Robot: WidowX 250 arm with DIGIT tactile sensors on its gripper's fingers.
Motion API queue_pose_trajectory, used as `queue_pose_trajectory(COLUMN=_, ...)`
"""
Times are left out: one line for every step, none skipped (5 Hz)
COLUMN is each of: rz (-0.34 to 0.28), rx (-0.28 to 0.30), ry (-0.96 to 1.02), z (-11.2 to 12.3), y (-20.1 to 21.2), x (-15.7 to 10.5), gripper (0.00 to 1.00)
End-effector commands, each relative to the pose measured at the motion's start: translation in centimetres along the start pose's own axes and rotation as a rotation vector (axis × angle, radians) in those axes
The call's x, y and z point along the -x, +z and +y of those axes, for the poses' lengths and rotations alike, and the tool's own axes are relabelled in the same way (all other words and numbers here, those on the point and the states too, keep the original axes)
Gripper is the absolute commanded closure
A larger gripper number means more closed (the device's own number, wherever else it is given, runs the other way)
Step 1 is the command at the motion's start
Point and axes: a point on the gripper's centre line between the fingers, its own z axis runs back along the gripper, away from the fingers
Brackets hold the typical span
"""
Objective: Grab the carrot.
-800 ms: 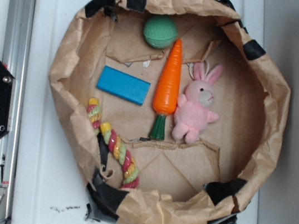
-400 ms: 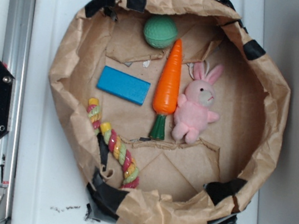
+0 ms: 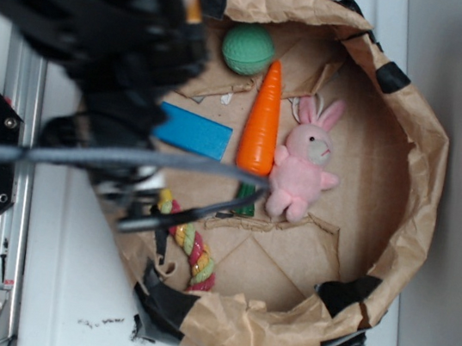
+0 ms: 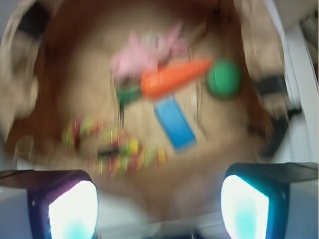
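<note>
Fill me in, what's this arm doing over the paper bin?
The black robot arm is above the left rim of the brown crumpled-paper bin, its gripper open and empty. The glossy orange toy carrot lies untouched mid-bin, beside the pink plush bunny, with a blue rectangular block, a green ball and a multicoloured twisted rope toy nearby. Nothing is grasped yet.

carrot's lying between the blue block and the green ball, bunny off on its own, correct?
Not quite. The exterior view shows the carrot lying between the blue block and the pink bunny, touching the bunny. The green ball sits beyond the carrot's tip.
</note>
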Motion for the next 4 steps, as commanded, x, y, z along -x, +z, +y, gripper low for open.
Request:
queue_pose_trajectory(rz=-0.156, rx=-0.011, ry=-0.172, z=-0.1, y=-5.5, x=-5.4, gripper=0.00)
queue_pose_trajectory(rz=-0.115, rx=-0.044, ry=-0.419, z=-1.5, y=-8.4, x=-5.8, gripper=0.00)
queue_pose_trajectory(rz=-0.024, rx=-0.141, ry=-0.690, z=-2.1, y=-12.2, x=-3.6, gripper=0.00)
queue_pose_trajectory(rz=-0.010, rx=-0.126, ry=-0.896, z=-1.1, y=-12.6, x=-2.3, gripper=0.00)
